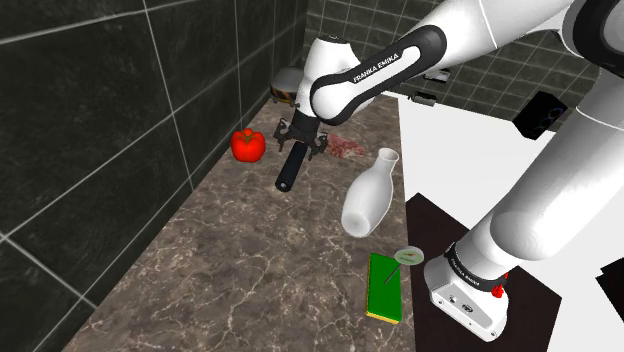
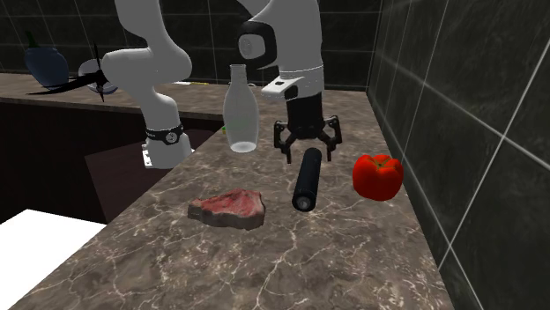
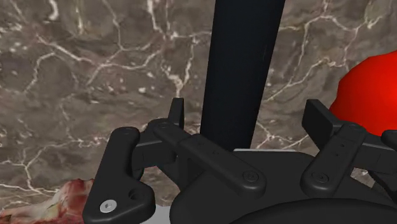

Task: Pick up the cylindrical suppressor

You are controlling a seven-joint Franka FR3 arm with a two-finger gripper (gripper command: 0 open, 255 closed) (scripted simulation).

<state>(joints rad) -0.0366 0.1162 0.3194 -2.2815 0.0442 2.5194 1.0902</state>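
Fingers [image 3: 177, 118] are spread, straddling one end of the black cylindrical suppressor [image 2: 306, 183] without touching it. It lies flat on the marble tabletop [image 2: 353, 255] between the raw steak [image 2: 227, 209] and the red pepper [image 2: 377, 174], with its long axis running straight out from my gripper [image 2: 308, 151].

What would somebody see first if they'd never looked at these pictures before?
Probably the red pepper by the dark tiled wall, the brightest thing on the marbled counter. Next comes the black tube lying beside it, with the robot's open fingers straddling its end without touching it.
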